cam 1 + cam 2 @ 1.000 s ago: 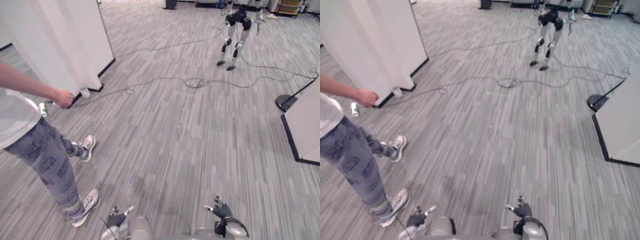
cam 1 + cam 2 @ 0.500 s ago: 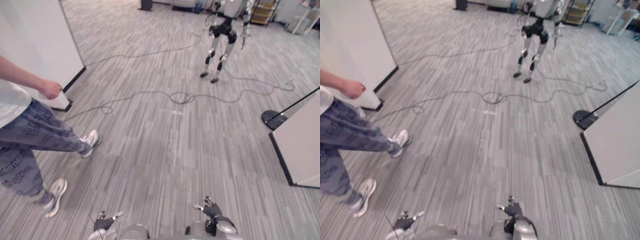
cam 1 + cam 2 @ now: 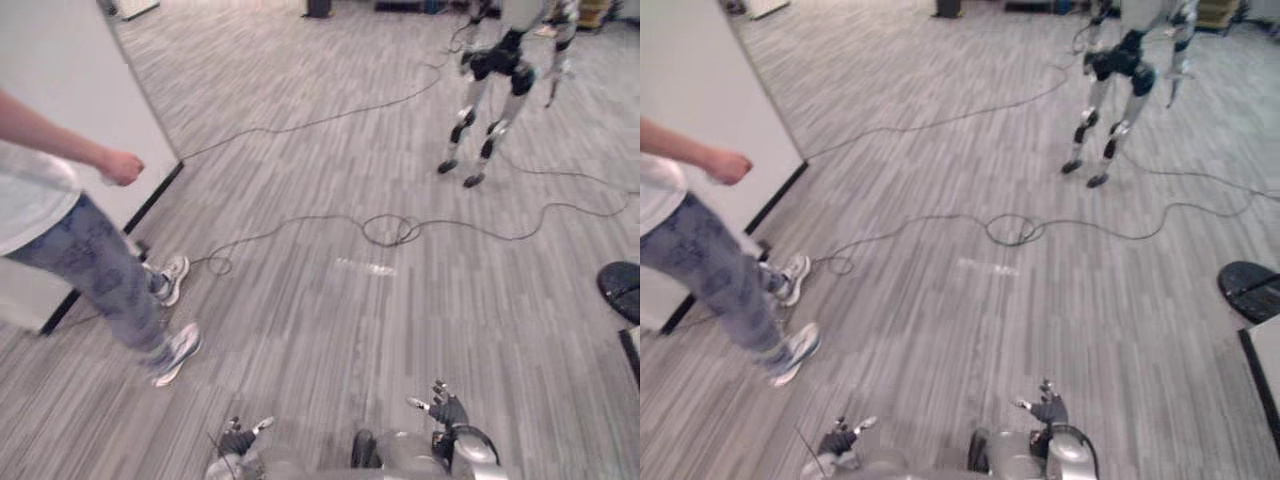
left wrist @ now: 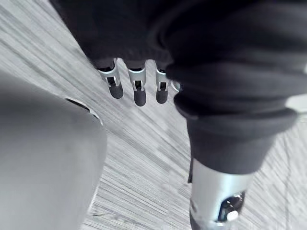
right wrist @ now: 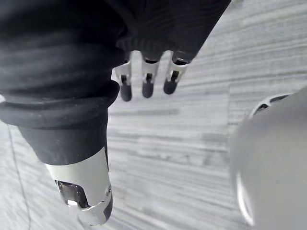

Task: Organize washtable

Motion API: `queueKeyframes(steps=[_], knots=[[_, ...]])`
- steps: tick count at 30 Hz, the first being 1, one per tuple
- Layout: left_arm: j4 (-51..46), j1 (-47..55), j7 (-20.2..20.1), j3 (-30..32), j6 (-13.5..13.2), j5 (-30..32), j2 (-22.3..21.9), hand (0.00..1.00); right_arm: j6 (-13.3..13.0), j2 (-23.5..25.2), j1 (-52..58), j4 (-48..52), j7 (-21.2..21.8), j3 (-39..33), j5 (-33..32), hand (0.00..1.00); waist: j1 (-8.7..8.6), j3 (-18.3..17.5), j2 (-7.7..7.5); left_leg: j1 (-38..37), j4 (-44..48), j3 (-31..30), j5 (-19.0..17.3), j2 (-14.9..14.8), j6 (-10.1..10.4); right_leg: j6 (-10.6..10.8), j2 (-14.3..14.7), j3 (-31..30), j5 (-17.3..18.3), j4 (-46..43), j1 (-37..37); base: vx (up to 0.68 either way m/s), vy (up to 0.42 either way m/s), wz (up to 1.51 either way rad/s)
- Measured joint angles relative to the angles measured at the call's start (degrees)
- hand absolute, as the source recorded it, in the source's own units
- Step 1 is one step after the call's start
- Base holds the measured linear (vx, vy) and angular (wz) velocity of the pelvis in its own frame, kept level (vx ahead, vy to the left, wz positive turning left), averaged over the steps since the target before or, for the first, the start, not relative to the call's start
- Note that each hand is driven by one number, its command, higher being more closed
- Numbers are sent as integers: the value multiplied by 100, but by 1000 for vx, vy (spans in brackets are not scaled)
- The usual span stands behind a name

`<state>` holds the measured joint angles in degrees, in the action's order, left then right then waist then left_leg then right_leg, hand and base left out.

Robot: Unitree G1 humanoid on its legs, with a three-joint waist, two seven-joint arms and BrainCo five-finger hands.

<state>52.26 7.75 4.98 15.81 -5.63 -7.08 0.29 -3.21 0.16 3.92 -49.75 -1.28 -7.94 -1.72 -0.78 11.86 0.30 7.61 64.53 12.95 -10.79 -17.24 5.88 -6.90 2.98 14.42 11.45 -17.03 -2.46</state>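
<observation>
No washtable or item from it is in sight; I look down at grey plank flooring (image 3: 330,330). My left hand (image 3: 238,440) hangs low at my side, its fingers (image 4: 136,91) straight and holding nothing. My right hand (image 3: 447,411) hangs on the other side, its fingers (image 5: 146,86) also straight and empty. Both hands are open above bare floor.
A person (image 3: 90,250) in patterned trousers and white shoes walks at the left beside a white partition (image 3: 70,90). Another humanoid robot (image 3: 495,90) stands far right. A cable (image 3: 395,230) coils across the floor ahead. A black round base (image 3: 622,290) sits at the right edge.
The whole picture has shifted, so the camera has moved. The person has taken a step alongside the partition. Both hands stay low and empty.
</observation>
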Motion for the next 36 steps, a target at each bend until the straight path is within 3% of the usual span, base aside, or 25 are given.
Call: queueKeyframes(steps=[1,2,4,5,6,8,9,10,12,13,15,17,19,21,22,23,24,25,26,28,29,31,33,35,36], knots=[[-45,-4,-2,0,-16,-2,14,0,-3,14,-31,-78,2,38,1,0,14,12,-85,168,-359,123,-86,54,-58,49,-10,-78,-29,181,-193,633,-104,-64],[-123,-11,-2,-1,-49,-2,13,0,16,33,-135,-192,1,76,5,0,53,28,-115,426,-1287,310,-235,202,-132,100,-40,-236,-59,480,-561,730,-34,-68],[-140,-55,4,-15,-111,-14,-14,0,39,38,-186,-373,-6,64,12,0,152,33,-123,667,-3169,216,-162,643,-97,239,-164,-479,-14,849,-995,653,39,-74],[-145,-43,8,-55,-129,-22,-40,0,33,26,-167,-454,-5,63,19,0,188,10,-78,671,-4468,-22,104,879,51,348,-201,-649,41,1120,-1258,551,163,-86],[-136,-13,10,-78,-134,-71,-67,0,33,-64,-184,-538,-5,108,23,0,213,-10,65,821,-5184,-298,311,921,89,542,-138,-821,178,1309,-1513,666,217,-87],[-88,-25,7,-133,-132,-156,-39,0,37,-46,-136,-571,-6,118,28,0,259,-90,71,838,-4836,-532,1059,1062,-201,768,-305,-1064,411,1129,-1690,606,291,-85],[-61,-29,7,-171,-133,-157,-18,0,34,-49,-124,-571,-9,117,41,0,255,-116,4,774,-4750,-561,1092,1155,-257,875,-437,-1154,487,528,-1484,764,362,-95],[-16,-74,-1,-179,-136,-192,101,0,26,-51,-148,-577,1,70,111,0,262,-71,-187,431,-4828,-454,1136,1280,-492,1020,-712,-1140,521,-1253,-790,622,273,-66],[144,-200,7,-286,-105,-178,295,0,35,34,-187,-584,2,2,187,0,175,35,-493,-33,-5004,-388,960,1562,-703,1264,-1166,-938,-18,-2707,-275,515,183,-11],[330,-275,12,-437,-12,-170,461,0,40,67,-171,-691,20,-23,207,0,46,97,-570,-633,-5263,-406,772,1730,-807,1093,-1545,-642,-134,-3691,3,570,173,17],[396,-240,17,-456,21,-156,454,0,29,3,-144,-681,24,39,226,0,20,103,-529,-1153,-5549,-349,700,1649,-781,886,-1603,-279,278,-3721,227,492,127,4],[418,-233,10,-497,24,-122,403,0,-17,-64,-162,-673,23,120,241,0,15,78,-458,-1623,-5895,-251,682,1517,-786,916,-1556,129,525,-3170,750,452,21,-2],[452,-261,14,-480,30,-133,299,0,-41,-162,-193,-594,32,100,254,0,14,137,-289,-1833,-6054,-186,522,1301,-706,888,-1244,166,487,-2125,1255,455,-38,-20],[451,-246,4,-492,18,-125,285,0,-33,-144,-229,-575,23,127,268,0,16,152,-306,-2015,-6025,-4,284,1250,-561,881,-904,137,-372,66,1418,498,-114,-28],[454,-234,9,-490,18,-119,280,0,-35,-132,-219,-577,21,125,268,0,12,140,-328,-2080,-5979,-13,166,1282,-478,842,-892,86,-614,356,1414,545,-189,1],[437,-195,-6,-429,16,-110,275,0,-29,-86,-167,-518,26,111,247,0,1,103,-404,-2251,-5817,-52,-150,1386,-366,689,-927,-136,-956,361,1404,490,-226,28],[450,-181,4,-387,24,-104,180,0,-33,-99,-129,-424,39,96,232,0,-17,64,-337,-2395,-5606,-180,-446,1305,-263,599,-908,-313,-1254,-120,1429,481,-230,33],[450,-164,10,-388,33,-81,99,0,-32,-155,-117,-378,36,98,244,0,-9,19,-201,-2387,-5462,-210,-535,1196,-258,611,-870,-239,-1004,-394,1480,443,-224,43],[392,-135,19,-363,3,4,9,0,-28,-194,-109,-303,15,92,243,0,-28,-46,-102,-2126,-4732,-293,-601,1066,-248,544,-866,-72,-699,-555,1437,392,-255,58],[291,-132,21,-168,22,65,-48,0,-12,-235,-16,-147,0,91,229,0,-69,-49,31,-1149,-2663,-505,-400,655,-185,520,-755,211,-433,-543,1165,388,-288,60],[176,-114,30,1,18,46,-130,0,-2,-283,67,-43,-14,96,221,0,7,-20,114,-624,-1480,-518,-155,248,-134,426,-547,268,-250,-510,927,321,-197,14],[42,-63,26,-14,16,49,-113,0,45,-229,81,-104,-81,79,179,0,95,-26,77,-330,-911,-225,-179,-75,-138,379,-403,337,-81,-327,352,423,-194,-6],[28,-69,18,-40,17,53,-96,0,55,-163,116,-112,-113,23,157,0,84,-75,2,-366,-1635,130,-203,-45,-172,412,-408,333,-109,-31,80,355,-137,-2],[52,-53,27,-105,16,50,-97,0,69,-126,133,-161,-125,-57,155,0,91,-132,-11,-564,-4095,248,-74,379,-99,486,-421,269,-193,349,-182,389,-64,-14],[110,-54,33,-159,12,38,-96,0,80,-147,110,-210,-128,-105,157,0,100,-135,26,-656,-4863,139,350,566,-108,508,-402,221,-184,358,-207,358,33,-44]])
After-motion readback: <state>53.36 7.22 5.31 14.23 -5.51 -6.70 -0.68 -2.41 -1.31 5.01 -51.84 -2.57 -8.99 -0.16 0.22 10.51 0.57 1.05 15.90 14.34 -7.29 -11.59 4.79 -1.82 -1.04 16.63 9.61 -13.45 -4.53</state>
